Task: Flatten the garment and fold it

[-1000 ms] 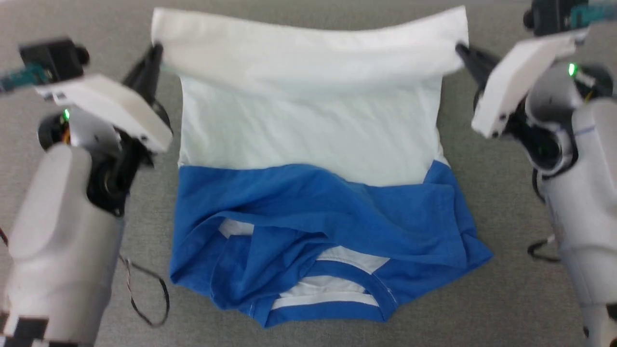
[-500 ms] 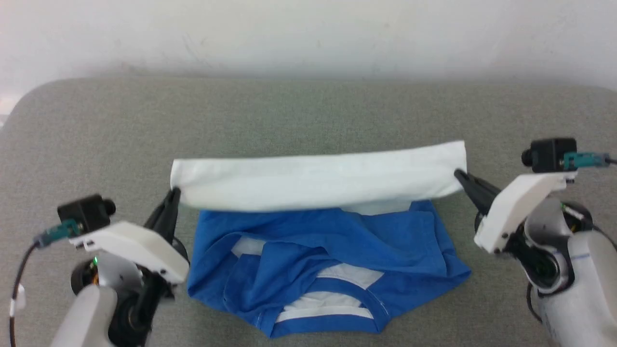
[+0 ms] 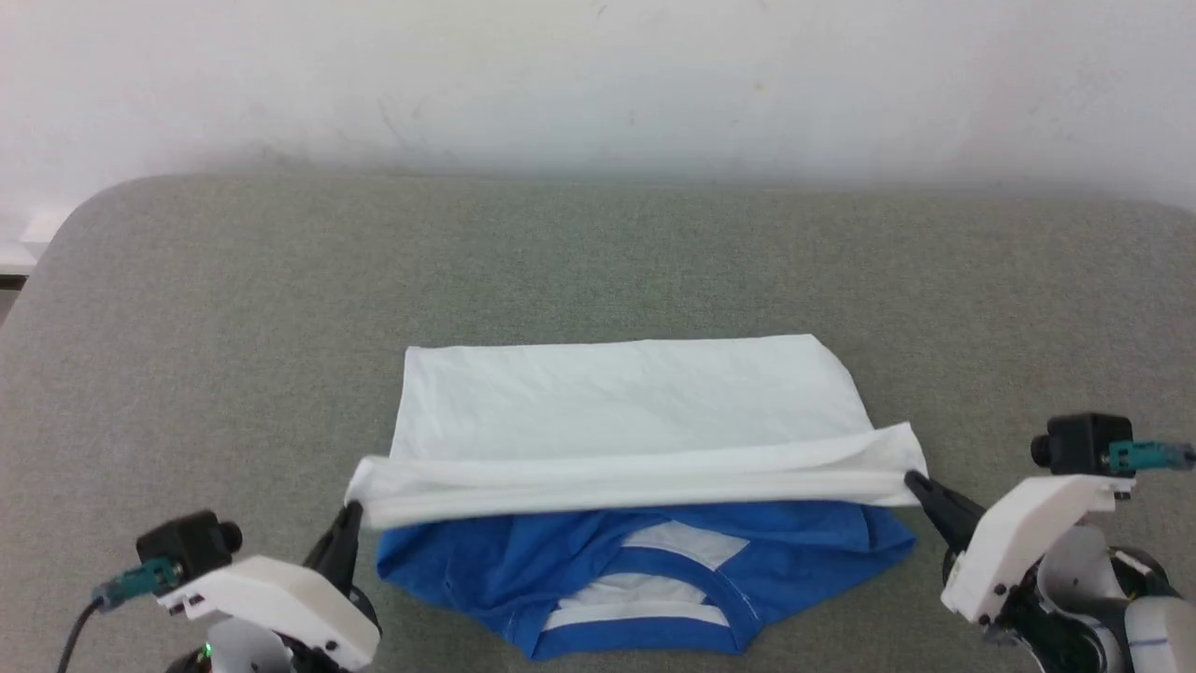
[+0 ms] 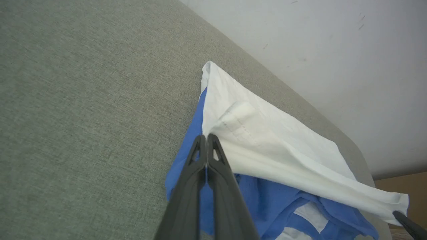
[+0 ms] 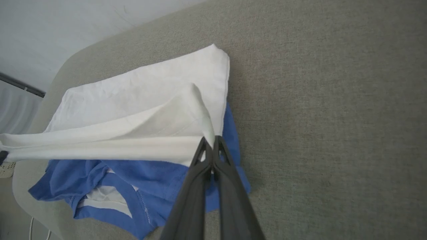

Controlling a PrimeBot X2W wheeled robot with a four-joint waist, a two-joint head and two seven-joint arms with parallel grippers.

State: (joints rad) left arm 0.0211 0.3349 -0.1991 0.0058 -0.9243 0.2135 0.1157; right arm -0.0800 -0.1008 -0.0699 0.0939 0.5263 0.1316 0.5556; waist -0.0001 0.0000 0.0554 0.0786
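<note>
The garment [image 3: 617, 411] lies on the grey table [image 3: 598, 262], its white body folded over toward me and its blue shoulders and collar [image 3: 635, 598] at the near edge. My left gripper [image 3: 350, 509] is shut on the white hem's left corner, seen close in the left wrist view [image 4: 207, 137]. My right gripper [image 3: 911, 479] is shut on the hem's right corner, the fingers [image 5: 213, 140] pinching white cloth. The hem [image 3: 635, 477] hangs stretched between them just above the blue part. The print is hidden.
A pale wall [image 3: 598, 84] stands behind the table's far edge. The table's rounded left corner [image 3: 84, 210] shows at the upper left. Bare grey surface lies on both sides of the garment and beyond it.
Both grippers have pulled the white hem toward me over the blue part, doubling the white body. The head camera has tilted up, bringing the wall into view.
</note>
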